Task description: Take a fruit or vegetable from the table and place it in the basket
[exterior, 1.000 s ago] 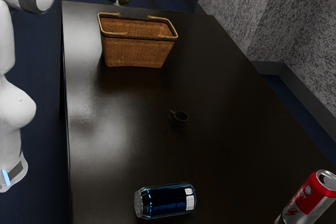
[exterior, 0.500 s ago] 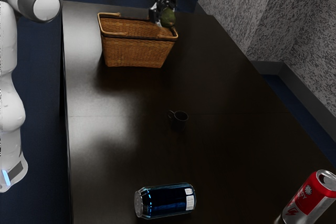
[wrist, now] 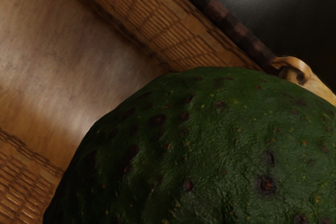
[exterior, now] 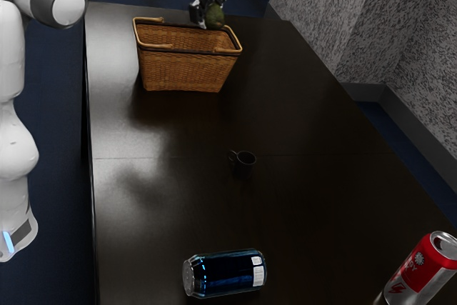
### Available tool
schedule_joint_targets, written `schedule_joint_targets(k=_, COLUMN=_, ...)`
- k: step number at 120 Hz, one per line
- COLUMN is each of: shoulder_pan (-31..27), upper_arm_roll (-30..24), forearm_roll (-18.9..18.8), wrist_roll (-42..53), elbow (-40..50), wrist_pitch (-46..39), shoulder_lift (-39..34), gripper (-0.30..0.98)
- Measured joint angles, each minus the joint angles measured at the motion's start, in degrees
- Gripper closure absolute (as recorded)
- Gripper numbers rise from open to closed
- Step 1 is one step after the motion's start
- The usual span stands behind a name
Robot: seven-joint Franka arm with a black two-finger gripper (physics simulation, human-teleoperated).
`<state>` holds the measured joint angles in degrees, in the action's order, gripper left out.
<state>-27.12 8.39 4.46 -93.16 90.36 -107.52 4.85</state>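
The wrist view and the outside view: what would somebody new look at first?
Probably the big, bumpy green fruit across the wrist view's lower part, held by the black pincer over the woven basket. Next might come the bright red-and-silver can in the exterior view's lower right corner, then the shiny blue can lying on its side near the lower edge.

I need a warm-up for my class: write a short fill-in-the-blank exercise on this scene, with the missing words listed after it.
The gripper holds a green fruit above the woven ____.
The blue can lies on its ____.
The other can, near the exterior view's right edge, is silver and ____.
The dark mug has a single ____.

Missing words, in order: basket; side; red; handle.
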Motion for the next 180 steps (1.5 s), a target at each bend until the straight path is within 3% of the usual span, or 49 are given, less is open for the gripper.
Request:
schedule_joint_targets(k=8, shoulder_pan=-0.5, upper_arm_roll=0.1, forearm_roll=0.0, wrist_roll=0.4, elbow=-0.3, wrist_pitch=-0.1, shoulder_lift=0.2, gripper=0.58)
schedule_joint_targets(k=26, shoulder_pan=-0.7, upper_arm_roll=0.0, forearm_roll=0.0, wrist_roll=1.7, elbow=-0.4, wrist_pitch=-1.7, shoulder_lift=0.2, gripper=0.27)
schedule_joint_targets(k=41, shoulder_pan=-0.1, upper_arm_roll=-0.3, forearm_roll=-0.1, wrist_roll=2.5, elbow=-0.3, wrist_pitch=-2.9, shoulder_lift=0.4, gripper=0.21)
schedule_joint_targets(k=169, shoulder_pan=-0.5, upper_arm_roll=0.9, forearm_roll=1.8, wrist_roll=5.3, elbow=0.1, wrist_pitch=-4.5, shoulder_lift=1.2, gripper=0.2)
schedule_joint_targets(k=180, shoulder_pan=-0.4, upper_arm_roll=0.9, forearm_roll=1.5, wrist_roll=5.2, elbow=0.0, wrist_pitch=-4.5, shoulder_lift=1.4, gripper=0.35)
